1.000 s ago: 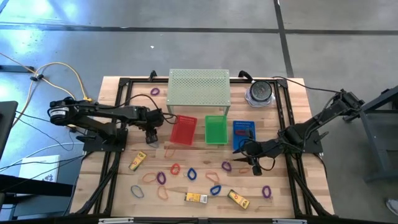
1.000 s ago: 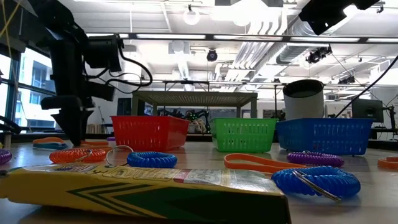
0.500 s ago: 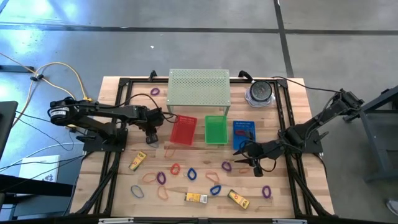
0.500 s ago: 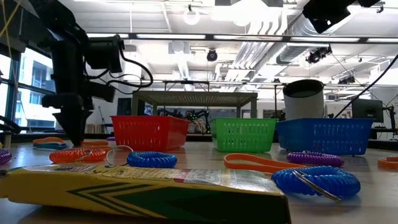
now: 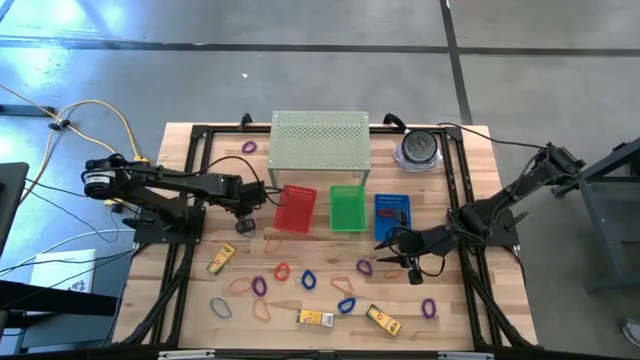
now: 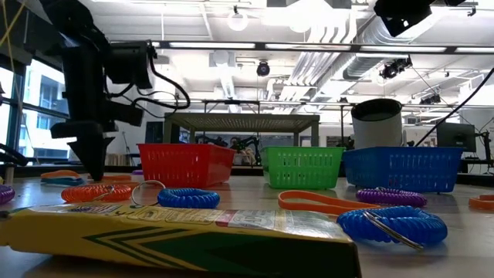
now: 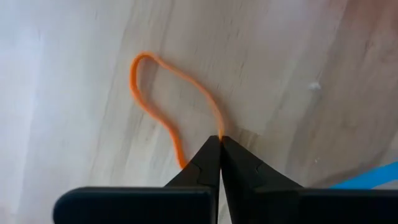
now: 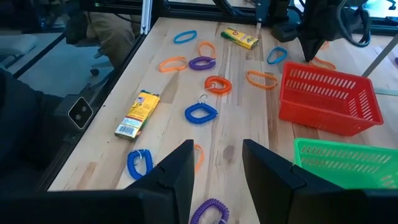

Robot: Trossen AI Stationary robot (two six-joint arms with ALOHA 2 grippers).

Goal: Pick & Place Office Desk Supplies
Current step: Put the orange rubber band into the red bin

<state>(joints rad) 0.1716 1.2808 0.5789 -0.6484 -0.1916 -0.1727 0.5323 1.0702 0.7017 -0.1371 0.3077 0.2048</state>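
Note:
My left gripper (image 5: 245, 224) (image 7: 219, 140) stands left of the red basket (image 5: 295, 208), pointing down at the wood and shut on a thin orange rubber band (image 7: 155, 93). My right gripper (image 5: 410, 262) (image 8: 217, 177) hovers open in front of the blue basket (image 5: 393, 212) and touches nothing. Many red, orange, blue and purple bands (image 5: 308, 281) lie flat across the near half of the table. Three yellow boxes (image 5: 221, 259) (image 5: 315, 318) (image 5: 382, 320) lie flat among them. My left gripper pinches the orange band's loop at one spot on its strand (image 7: 217, 129), between the two fingertips only. The fingers come from above, pointing down. The rest of the loop (image 7: 140, 81) lies slack and flat on the wood.
A green basket (image 5: 347, 208) stands between the red and the blue one. Behind them is a perforated metal shelf (image 5: 320, 140) and, to its right, a round container (image 5: 417, 150). Black frame rails (image 5: 190, 200) run along the table's left and right sides.

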